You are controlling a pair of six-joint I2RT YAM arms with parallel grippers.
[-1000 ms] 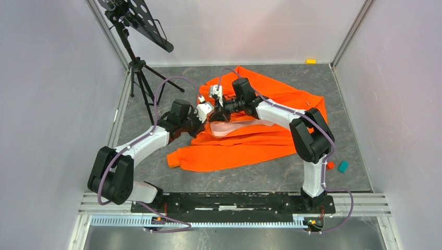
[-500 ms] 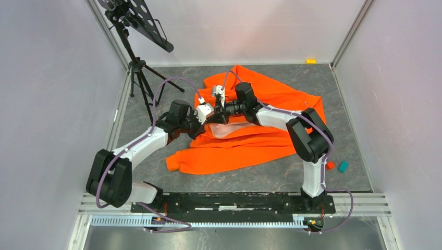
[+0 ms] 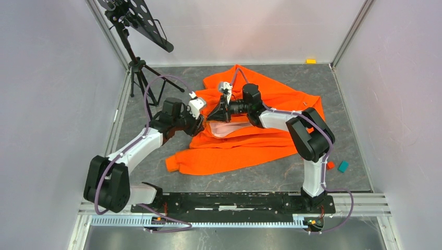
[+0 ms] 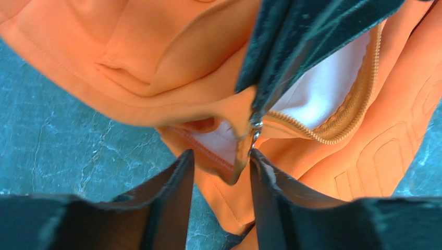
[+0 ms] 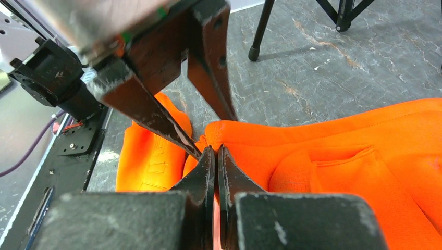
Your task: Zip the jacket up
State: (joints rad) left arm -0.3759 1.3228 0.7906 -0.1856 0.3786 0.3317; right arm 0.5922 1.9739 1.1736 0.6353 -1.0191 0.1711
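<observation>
The orange jacket (image 3: 271,104) lies crumpled on the grey floor, its pale lining (image 3: 226,129) showing. My left gripper (image 3: 204,115) is open at the jacket's left end. In the left wrist view its fingers (image 4: 221,156) straddle the jacket's bottom corner and the metal zipper slider (image 4: 255,127) without clamping them. The open zipper teeth (image 4: 354,104) curve away beside the white lining (image 4: 323,88). My right gripper (image 3: 215,113) is shut on the jacket's edge just above the slider (image 5: 216,150). Its dark fingers (image 4: 292,47) show in the left wrist view.
A black music stand on a tripod (image 3: 136,67) stands at the back left; one leg (image 5: 263,26) is close to the jacket. A yellow block (image 3: 311,61) lies at the back wall. Red (image 3: 330,165) and teal (image 3: 343,166) blocks lie at the right.
My left arm has risen slightly, and its gripper has opened. The right wrist has shifted slightly right, still holding the jacket edge.
</observation>
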